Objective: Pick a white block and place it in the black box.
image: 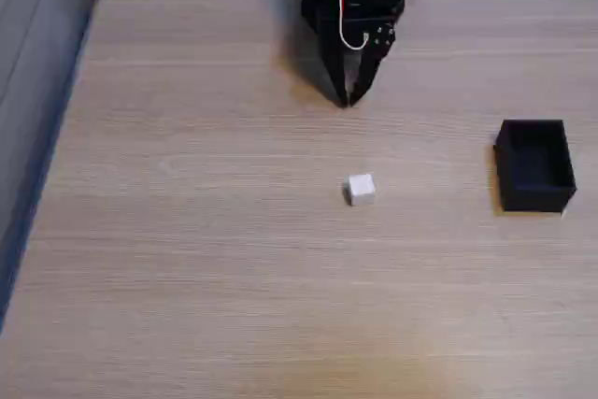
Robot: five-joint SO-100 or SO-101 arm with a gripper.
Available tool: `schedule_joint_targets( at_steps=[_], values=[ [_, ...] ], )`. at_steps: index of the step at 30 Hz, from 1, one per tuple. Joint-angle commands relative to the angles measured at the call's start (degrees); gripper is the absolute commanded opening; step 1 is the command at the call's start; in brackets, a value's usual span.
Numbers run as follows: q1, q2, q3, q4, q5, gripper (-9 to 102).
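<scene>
While nothing is yet held, table (187, 259) of pale wood; gripper (347, 100), upper centre, jaws together and empty; block (361, 189), mid-frame, directly below the gripper tips, well apart; box (534, 164), right edge, open-topped, empty.

Fixed view: cube (361, 189) at table (187, 259) centre; open box (534, 164) well right; gripper (347, 100) behind the cube, apart.
</scene>
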Motion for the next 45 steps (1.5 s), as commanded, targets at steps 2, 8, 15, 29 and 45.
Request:
schedule_joint_targets(
  at_steps=[2,8,15,29,45],
  values=[
    [-2.02,0.35,0.88,0.35,0.0,0],
    [-1.76,0.35,0.88,0.35,-0.26,0],
    [-1.76,0.35,0.88,0.35,0.09,0],
    [-1.32,0.35,0.88,0.35,0.18,0],
    [-0.53,0.35,0.88,0.35,0.18,0]
  ],
)
